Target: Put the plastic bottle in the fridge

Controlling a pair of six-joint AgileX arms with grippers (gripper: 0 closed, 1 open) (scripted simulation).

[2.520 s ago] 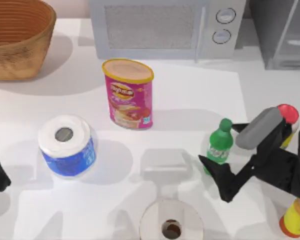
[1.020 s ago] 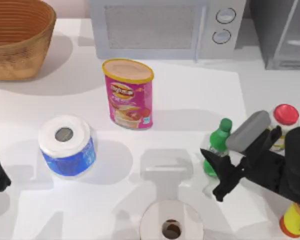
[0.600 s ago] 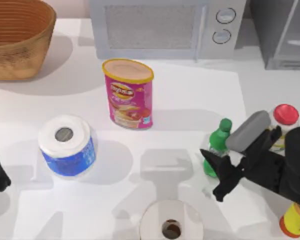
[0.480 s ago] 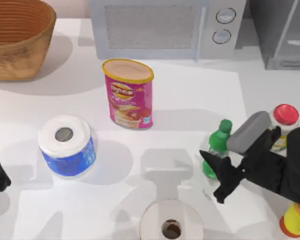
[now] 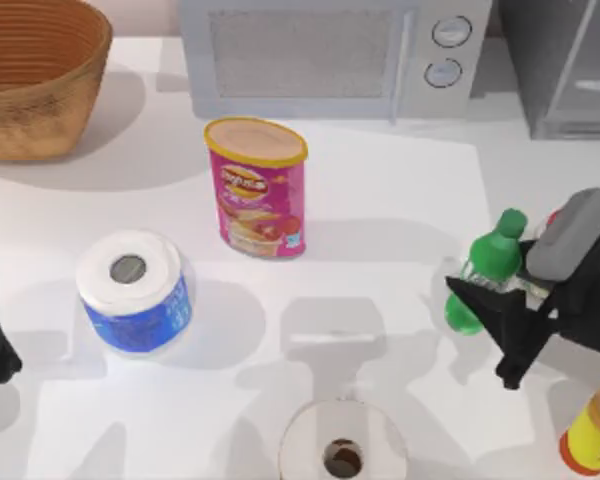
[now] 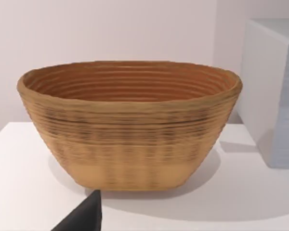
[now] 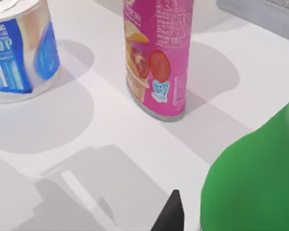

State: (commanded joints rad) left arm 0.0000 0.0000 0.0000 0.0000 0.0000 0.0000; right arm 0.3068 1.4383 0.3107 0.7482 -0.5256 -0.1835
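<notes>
My right gripper has its jaws clenched on the plastic bottle, tilted, w/ left arm parked at desk's left edge.

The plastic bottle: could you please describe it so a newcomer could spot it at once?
Look to the table's right side, below the microwave. There my right gripper holds the plastic bottle, tilted. It is green and slim, unlike the pink can.
</notes>
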